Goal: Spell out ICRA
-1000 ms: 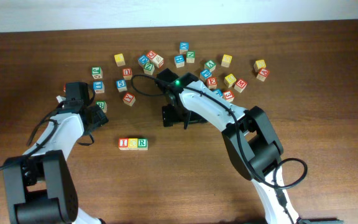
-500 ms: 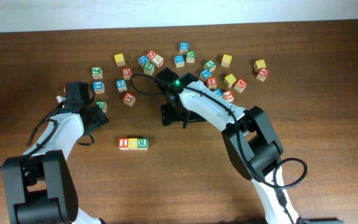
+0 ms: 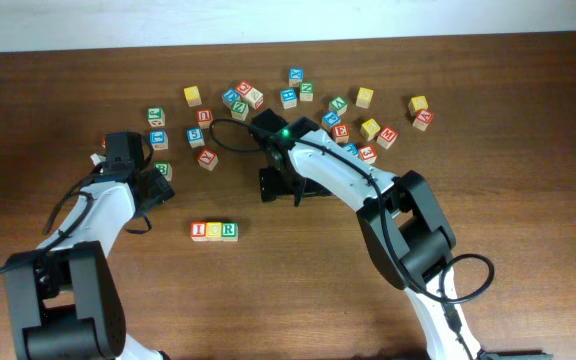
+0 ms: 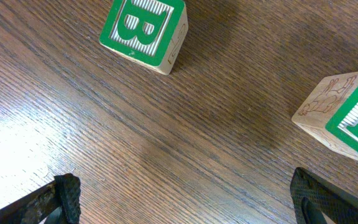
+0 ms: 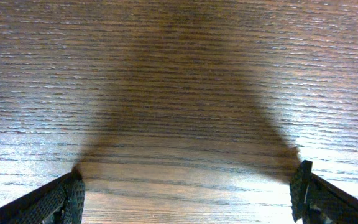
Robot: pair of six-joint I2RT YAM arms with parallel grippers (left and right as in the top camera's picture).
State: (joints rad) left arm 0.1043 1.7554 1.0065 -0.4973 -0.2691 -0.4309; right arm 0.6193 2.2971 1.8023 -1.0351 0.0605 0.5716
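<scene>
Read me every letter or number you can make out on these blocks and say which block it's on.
"B": green-faced block, left wrist view.
"I", red: left block of the row, overhead.
"R", green: right block of the row.
Blurred, unreadable: the middle yellow-faced block.
Cut off: the letter on the green block at the left wrist view's right edge.
Too small to read: most of the scattered blocks overhead.

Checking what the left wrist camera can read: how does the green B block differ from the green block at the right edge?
The green B block shows a readable letter; the right-edge green block is cut by the frame, its letter unreadable. The right-edge block shows a broad pale side with a line drawing, the B block only a narrow side. Both rest on the table, green striped faces up.
</scene>
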